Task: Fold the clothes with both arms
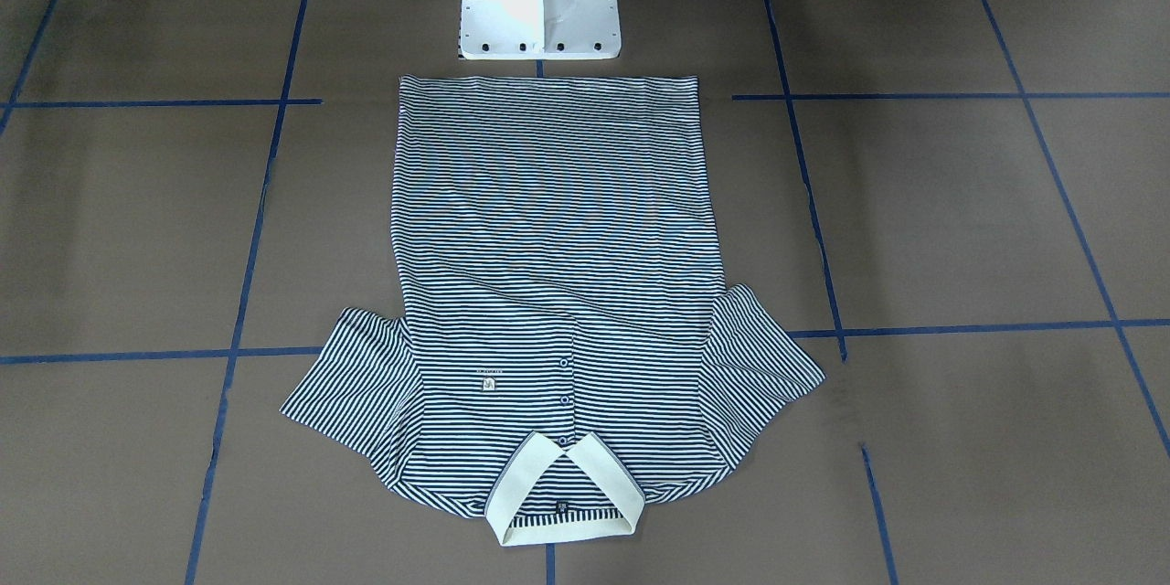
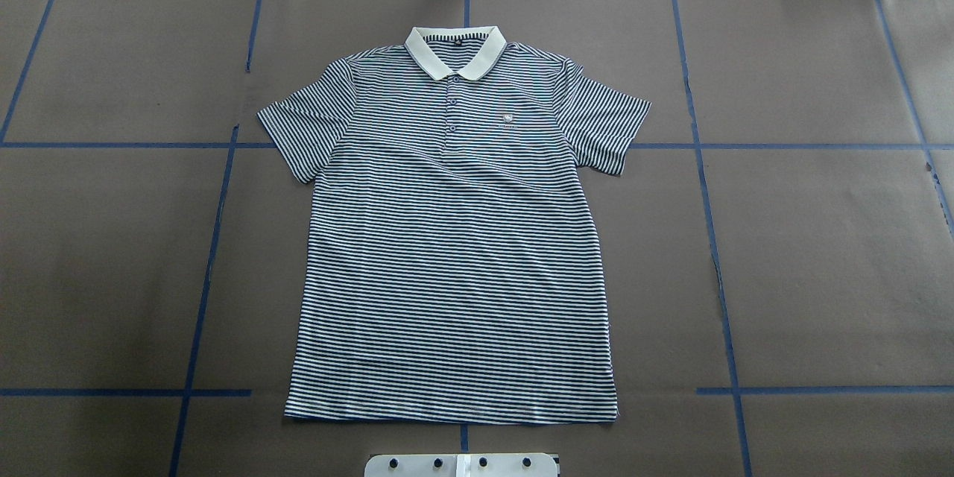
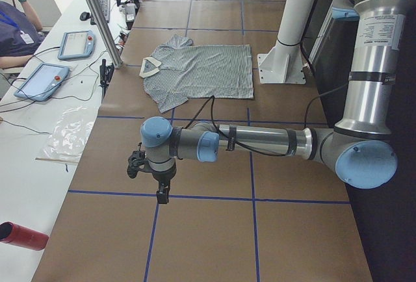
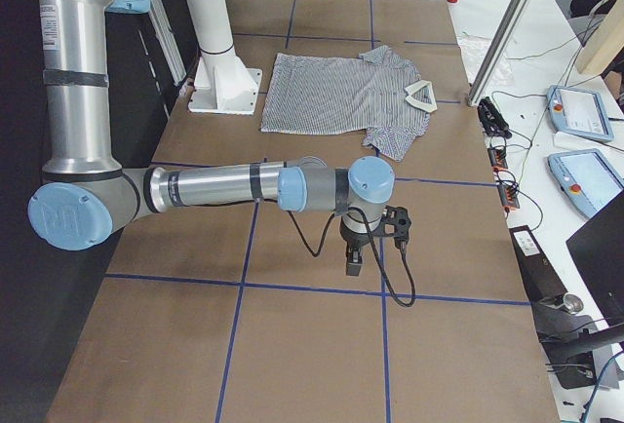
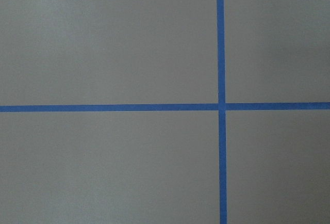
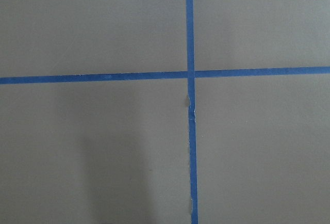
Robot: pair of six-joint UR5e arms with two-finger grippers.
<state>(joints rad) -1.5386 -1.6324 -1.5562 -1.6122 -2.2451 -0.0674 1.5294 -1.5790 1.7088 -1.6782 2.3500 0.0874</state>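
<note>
The striped polo shirt (image 2: pixel 455 253) lies flat and face up in the middle of the table. Its cream collar (image 2: pixel 455 51) points away from the robot, its hem is near the pedestal, and both sleeves are spread out. It also shows in the front view (image 1: pixel 558 274) and in both side views (image 3: pixel 201 67) (image 4: pixel 341 92). My left gripper (image 3: pixel 162 196) hangs over bare table far to the shirt's left. My right gripper (image 4: pixel 354 265) hangs far to its right. Each shows only in a side view, so I cannot tell whether it is open or shut. Both wrist views show only brown table and blue tape.
The white pedestal base (image 1: pixel 539 0) stands just behind the shirt's hem. Blue tape lines (image 2: pixel 223 194) grid the brown table. A bench with tablets (image 3: pixel 42 80), cables and a seated person (image 3: pixel 13 15) runs along the far side. A red cylinder (image 3: pixel 23 235) lies there.
</note>
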